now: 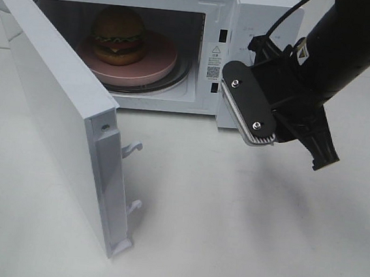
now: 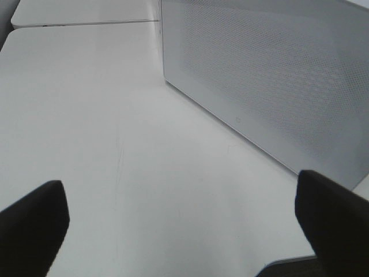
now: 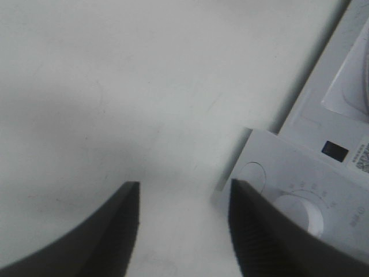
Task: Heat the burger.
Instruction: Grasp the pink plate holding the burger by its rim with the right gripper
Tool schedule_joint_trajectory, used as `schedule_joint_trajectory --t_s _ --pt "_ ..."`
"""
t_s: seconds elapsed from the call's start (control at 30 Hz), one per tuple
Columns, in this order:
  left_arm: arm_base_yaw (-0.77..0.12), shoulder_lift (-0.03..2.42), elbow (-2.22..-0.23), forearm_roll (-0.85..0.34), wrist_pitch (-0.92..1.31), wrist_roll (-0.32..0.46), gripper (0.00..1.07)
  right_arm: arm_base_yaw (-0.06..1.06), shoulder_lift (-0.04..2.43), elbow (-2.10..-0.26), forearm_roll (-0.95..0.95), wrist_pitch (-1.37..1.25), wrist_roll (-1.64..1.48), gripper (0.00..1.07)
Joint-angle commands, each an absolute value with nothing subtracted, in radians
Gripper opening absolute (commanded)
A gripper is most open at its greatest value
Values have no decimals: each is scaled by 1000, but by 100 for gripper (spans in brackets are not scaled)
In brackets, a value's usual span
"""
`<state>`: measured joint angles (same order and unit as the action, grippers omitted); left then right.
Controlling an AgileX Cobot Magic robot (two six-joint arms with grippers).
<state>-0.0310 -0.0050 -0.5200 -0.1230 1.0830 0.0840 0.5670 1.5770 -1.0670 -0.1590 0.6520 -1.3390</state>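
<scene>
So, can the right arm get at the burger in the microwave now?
Probably yes: the door stands wide open and nothing blocks the burger; the right fingers hang before the control panel.

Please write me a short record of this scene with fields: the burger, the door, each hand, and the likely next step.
burger: on the pink plate, inside the microwave
door: wide open
right hand: open, empty, near the dial
left hand: open, empty, over the table
likely next step: reach in for the burger with the right hand; this is a guess
</scene>
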Motion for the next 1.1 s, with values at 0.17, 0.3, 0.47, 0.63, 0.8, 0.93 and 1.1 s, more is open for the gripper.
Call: schedule_joint_trajectory --t_s 0.17,0.3,0.47,0.63,0.8,0.93,1.1 --pt "-27 -12 -516 -133 1070 85 100 565 1581 -1079 -165 582 -1212 90" --pt "-27 -12 -516 -133 1070 85 100 574 1614 -1106 -165 561 -1178 95" --pt "-27 -12 -516 -133 1070 85 100 614 1661 -1148 -169 523 -1163 94" --pt "-27 -12 -516 -133 1070 85 100 627 1703 -1189 -170 494 -1156 94" --pt "-27 -12 -516 -133 1070 85 100 635 1762 -1247 -169 473 -1153 93" --pt "-27 -12 -516 -133 1070 85 100 635 1800 -1285 -169 458 -1123 93" --pt "-27 -12 -516 -133 1070 85 100 635 1832 -1322 -170 431 -1112 92"
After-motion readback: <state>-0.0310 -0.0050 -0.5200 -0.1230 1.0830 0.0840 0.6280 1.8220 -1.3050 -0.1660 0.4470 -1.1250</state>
